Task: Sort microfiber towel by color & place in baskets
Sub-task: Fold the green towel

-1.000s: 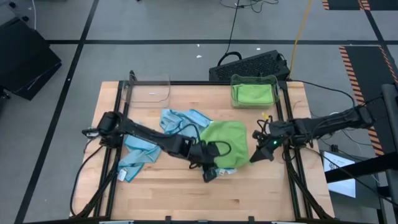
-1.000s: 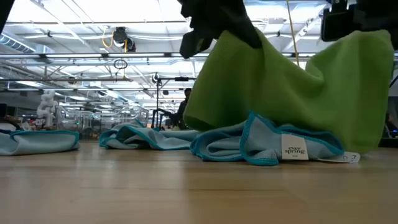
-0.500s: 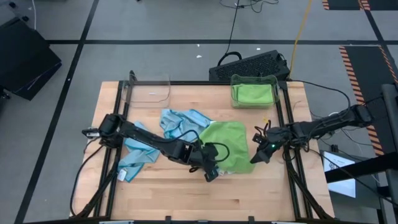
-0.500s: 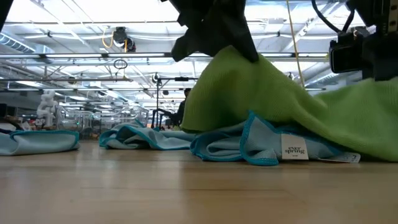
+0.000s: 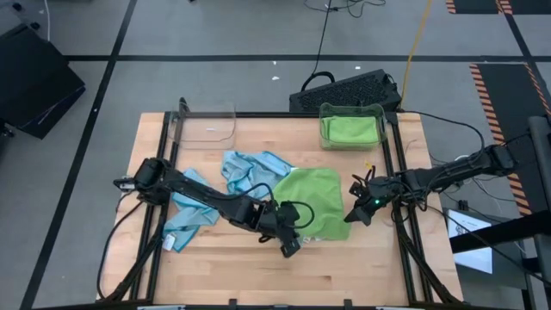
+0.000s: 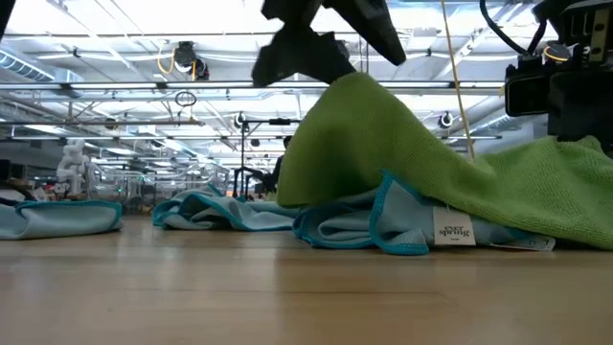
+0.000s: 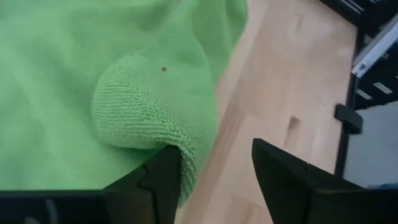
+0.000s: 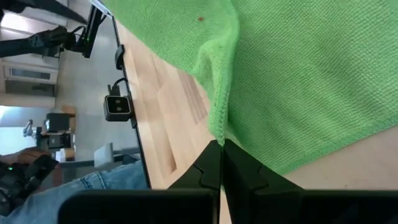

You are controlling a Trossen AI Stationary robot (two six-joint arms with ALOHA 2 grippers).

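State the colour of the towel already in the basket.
Green towel in the clear basket; clearest in the high view.

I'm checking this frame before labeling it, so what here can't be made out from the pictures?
- Blue towel under the green towel: how far it extends is hidden in the high and low views.
- Green contents of the right basket: high view, too small to count the towels.
- Left basket: high view, its clear walls barely show.
- Right gripper: right wrist view, shut at the green towel's edge; whether it pinches the cloth is unclear.
- Left gripper: open.
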